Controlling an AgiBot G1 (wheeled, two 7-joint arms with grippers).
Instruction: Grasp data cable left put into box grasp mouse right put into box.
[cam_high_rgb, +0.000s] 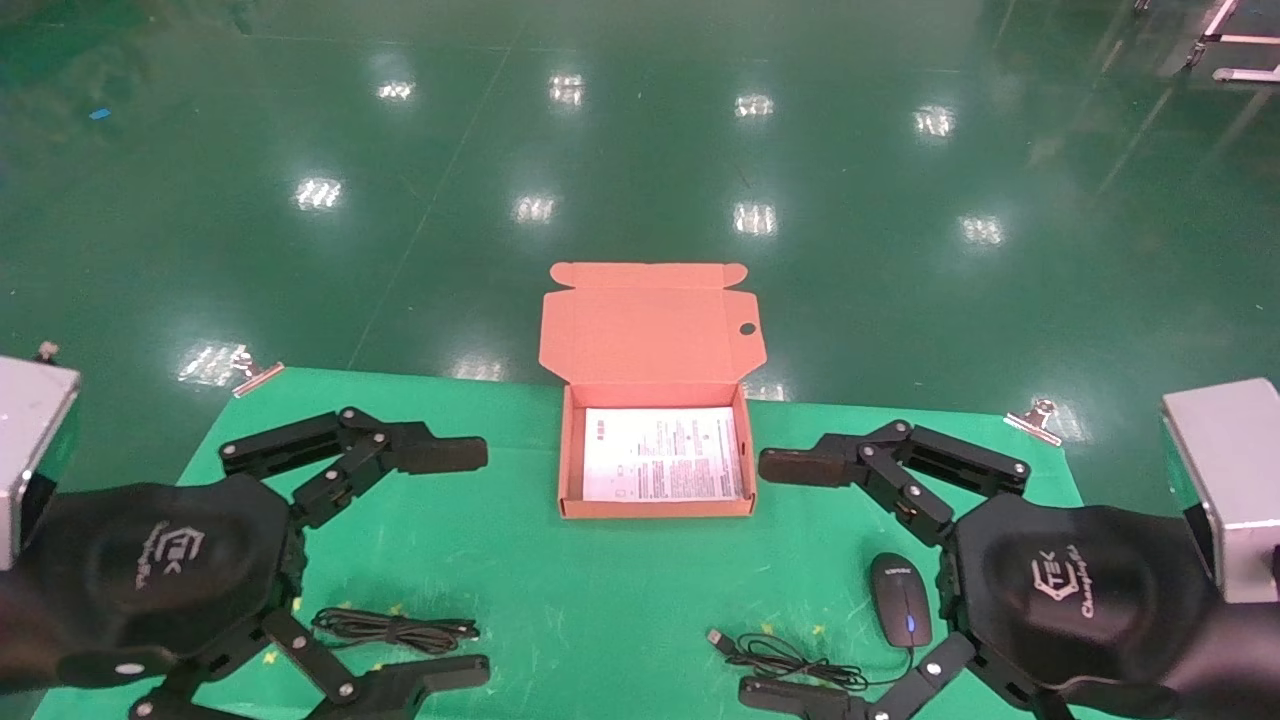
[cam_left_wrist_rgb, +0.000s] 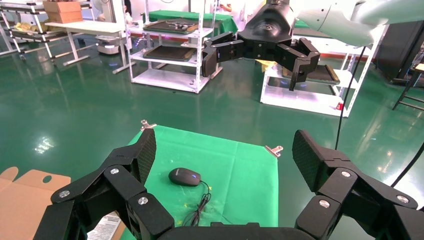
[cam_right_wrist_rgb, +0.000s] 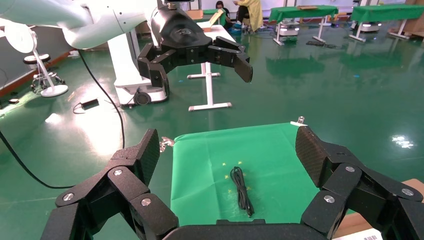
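Observation:
The orange-brown box (cam_high_rgb: 567, 470) stands open at the table's far middle, lid flap up, with a white printed sheet inside. The data cable (cam_high_rgb: 395, 630), a loose black bundle, lies at the near left and shows in the right wrist view (cam_right_wrist_rgb: 241, 190). The black mouse (cam_high_rgb: 900, 600), blue light on, lies at the near right with its cord coiled to its left, and shows in the left wrist view (cam_left_wrist_rgb: 184, 176). My left gripper (cam_high_rgb: 470, 563) is open and empty, above the cable. My right gripper (cam_high_rgb: 768, 580) is open and empty, high above the mouse.
A green cloth (cam_high_rgb: 600, 600) covers the table, held by metal clips (cam_high_rgb: 1035, 415) at its far corners. Shiny green floor lies beyond the table's far edge. White shelving racks (cam_left_wrist_rgb: 170, 45) stand well off in the left wrist view.

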